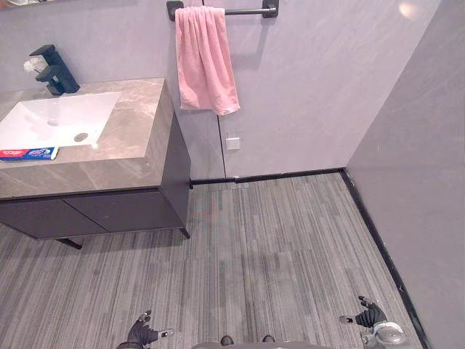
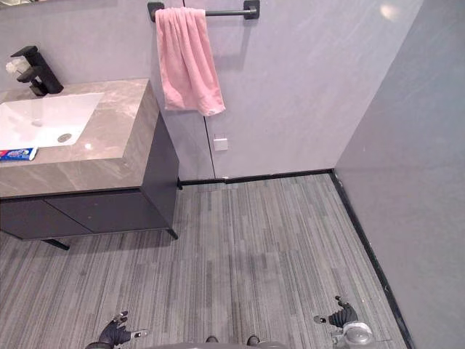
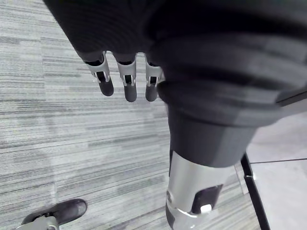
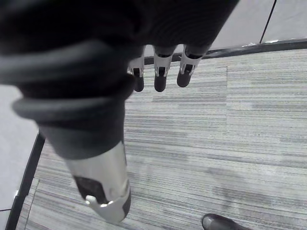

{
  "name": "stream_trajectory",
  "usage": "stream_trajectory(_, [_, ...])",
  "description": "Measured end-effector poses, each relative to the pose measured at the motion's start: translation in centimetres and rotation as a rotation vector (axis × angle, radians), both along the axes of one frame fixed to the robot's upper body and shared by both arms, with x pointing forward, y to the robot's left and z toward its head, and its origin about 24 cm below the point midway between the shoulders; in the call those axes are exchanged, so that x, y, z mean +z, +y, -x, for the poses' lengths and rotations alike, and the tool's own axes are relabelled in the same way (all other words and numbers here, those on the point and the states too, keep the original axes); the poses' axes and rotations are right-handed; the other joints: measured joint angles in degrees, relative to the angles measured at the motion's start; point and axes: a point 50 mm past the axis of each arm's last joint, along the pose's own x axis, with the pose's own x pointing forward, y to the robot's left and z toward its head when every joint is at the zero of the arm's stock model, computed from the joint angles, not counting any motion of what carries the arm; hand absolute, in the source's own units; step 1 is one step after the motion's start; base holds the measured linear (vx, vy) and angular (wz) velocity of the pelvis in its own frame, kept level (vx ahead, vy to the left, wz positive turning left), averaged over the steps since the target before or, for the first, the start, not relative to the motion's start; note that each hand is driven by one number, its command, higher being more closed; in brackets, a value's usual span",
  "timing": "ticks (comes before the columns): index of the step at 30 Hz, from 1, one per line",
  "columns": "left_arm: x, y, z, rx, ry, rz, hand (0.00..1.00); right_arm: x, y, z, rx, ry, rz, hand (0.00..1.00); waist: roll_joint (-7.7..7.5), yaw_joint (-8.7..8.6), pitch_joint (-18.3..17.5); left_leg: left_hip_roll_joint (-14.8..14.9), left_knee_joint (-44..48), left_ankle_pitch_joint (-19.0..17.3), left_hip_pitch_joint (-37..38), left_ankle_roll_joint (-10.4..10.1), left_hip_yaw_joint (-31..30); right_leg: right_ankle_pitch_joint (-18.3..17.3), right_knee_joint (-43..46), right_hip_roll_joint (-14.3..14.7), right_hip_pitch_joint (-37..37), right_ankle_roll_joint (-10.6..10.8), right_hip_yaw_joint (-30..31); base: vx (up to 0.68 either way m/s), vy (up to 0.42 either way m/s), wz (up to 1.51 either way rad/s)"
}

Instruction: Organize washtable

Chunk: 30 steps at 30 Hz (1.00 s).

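Observation:
The washtable [image 1: 131, 142] stands at the left, a grey marble top on a dark cabinet [image 1: 109, 211]. In it lies a white sink [image 1: 58, 116] with a black faucet [image 1: 54, 70] behind it. A blue and red toothpaste box [image 1: 27, 153] lies flat on the counter at the sink's front edge. My left hand [image 1: 145, 333] hangs low over the floor, well short of the cabinet, its fingers [image 3: 125, 86] relaxed and holding nothing. My right hand [image 1: 369, 316] hangs at the lower right, fingers [image 4: 159, 79] likewise straight and bare.
A pink towel [image 1: 205, 62] hangs from a black rail [image 1: 247, 10] on the back wall, right of the washtable. A small white plate [image 1: 232, 142] sits low on that wall. A grey side wall [image 1: 421, 182] closes the right. Striped grey floor [image 1: 276, 247] lies between.

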Motion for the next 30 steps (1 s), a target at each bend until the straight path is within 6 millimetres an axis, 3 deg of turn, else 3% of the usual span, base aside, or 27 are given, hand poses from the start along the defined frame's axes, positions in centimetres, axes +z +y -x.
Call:
stream_trajectory(8, [-0.3,-0.8,0.3,0.075,-0.015,0.04,0.0,-0.3,0.6,0.2,-0.106,-0.042,-0.067,0.0,0.05,-0.02,0.0,0.0,-0.1,0.0,0.0,0.0,-0.4,0.0,0.0,0.0,0.1,0.0,-0.5,-0.01,-0.006,0.01])
stream_trajectory(30, [-0.6,-1.7,0.3,0.095,-0.02,0.073,0.0,-1.4,3.5,0.1,-0.161,-0.062,-0.176,0.0,-1.1,0.27,0.7,0.3,-1.5,-0.7,-0.7,-0.2,2.3,0.0,-1.6,0.4,-1.2,0.0,1.9,0.01,-0.002,-0.06])
